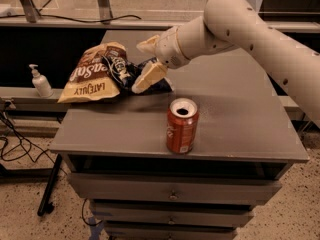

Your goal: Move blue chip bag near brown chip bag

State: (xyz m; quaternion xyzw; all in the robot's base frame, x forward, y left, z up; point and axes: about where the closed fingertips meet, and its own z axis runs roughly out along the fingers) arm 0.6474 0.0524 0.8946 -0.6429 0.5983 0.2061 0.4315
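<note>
The blue chip bag (121, 67) lies on the grey table (240, 114) at the back left. Its left end rests against and partly over the brown chip bag (87, 78), which lies flat with its white lettering showing. My gripper (146, 61) reaches in from the right, just above the blue bag's right half. Its cream fingers (148, 77) are spread apart, one above and one below the bag's upper edge. They hide part of the blue bag.
A red soda can (182, 125) stands upright near the table's front edge, in front of the bags. A soap bottle (40, 81) stands on a low shelf to the left. Drawers (172, 194) sit under the tabletop. Cables lie on the floor at left.
</note>
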